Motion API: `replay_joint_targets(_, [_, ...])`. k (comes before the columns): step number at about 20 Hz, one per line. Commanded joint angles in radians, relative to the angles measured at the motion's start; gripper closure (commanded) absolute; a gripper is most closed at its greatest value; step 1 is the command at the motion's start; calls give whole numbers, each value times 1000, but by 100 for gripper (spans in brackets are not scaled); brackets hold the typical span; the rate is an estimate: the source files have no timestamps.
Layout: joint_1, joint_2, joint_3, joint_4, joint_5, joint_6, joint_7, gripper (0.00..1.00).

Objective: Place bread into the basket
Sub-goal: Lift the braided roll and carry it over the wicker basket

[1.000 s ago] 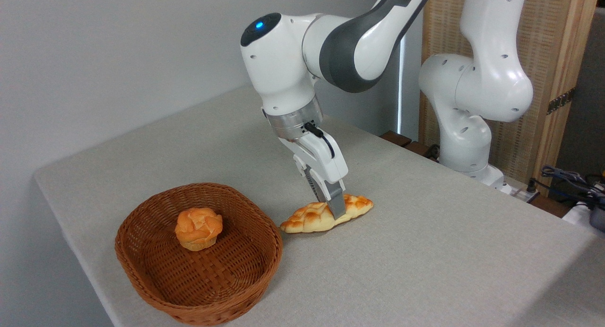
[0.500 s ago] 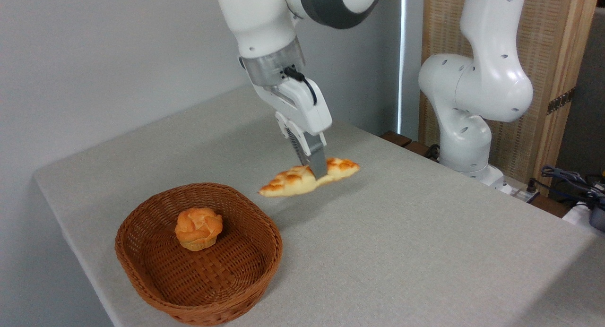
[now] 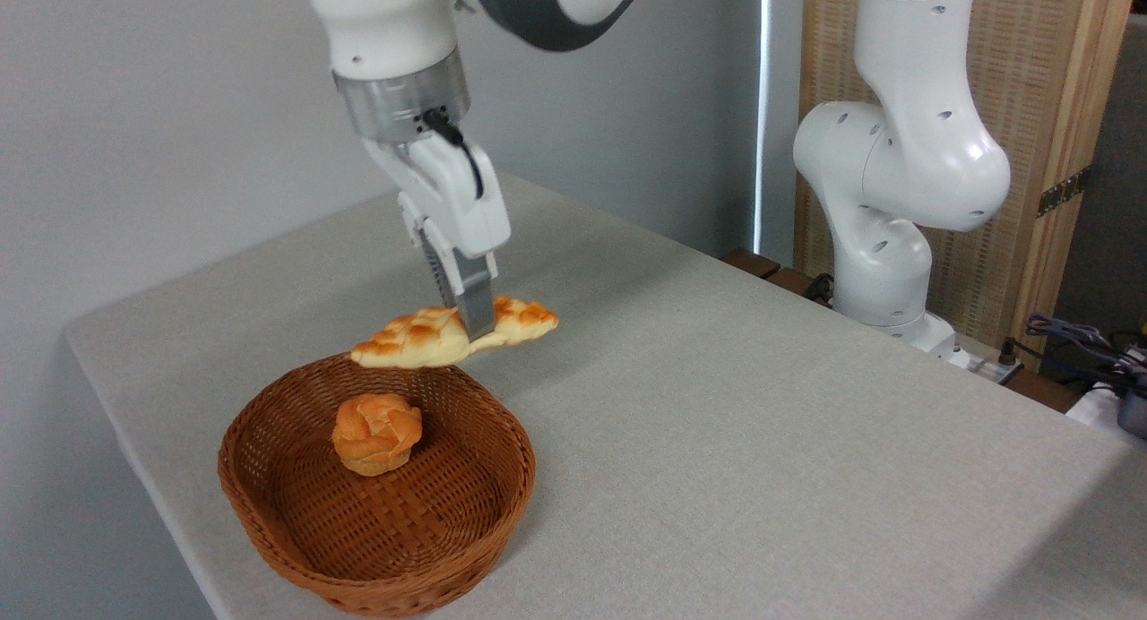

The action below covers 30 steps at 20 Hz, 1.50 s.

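Observation:
The bread [image 3: 408, 339], a long braided golden loaf with pointed ends, hangs in the air above the far rim of the basket [image 3: 515, 463]. My gripper [image 3: 472, 320] is shut on the loaf near its middle, fingers pointing down. The brown wicker basket sits on the table at the front left. Inside it lies a small round orange bun [image 3: 376, 434], below and in front of the loaf's left tip.
The grey table [image 3: 762, 441] stretches to the right of the basket; its left edge runs close to the left of the basket. The arm's white base [image 3: 887, 271] stands at the back right, with cables [image 3: 1075, 342] at the far right edge.
The gripper has lifted the bread off the table and carried it up and to the left, from beside the basket to above its far rim.

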Motion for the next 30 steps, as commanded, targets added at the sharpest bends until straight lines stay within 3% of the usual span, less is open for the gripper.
replay_joint_targets(1, [1,61,10,68,-19,28,-12,78])
replay_joint_targets(5, [7,144,10,109,-19,104,-9,77])
replay_joint_targets(10, [7,202,10,111,-10,192,7,67])
replay_joint_targets(13, [23,219,10,112,-11,193,79,39])
replay_joint_targets(17, [28,221,10,111,-10,196,83,36])
replay_joint_targets(18, [28,224,10,111,-10,196,83,28])
replay_joint_targets(19, [28,225,10,111,-11,196,77,11])
replay_joint_targets(22, [28,228,10,111,-11,198,77,0])
replay_joint_targets(30, [28,227,10,111,-13,196,71,0])
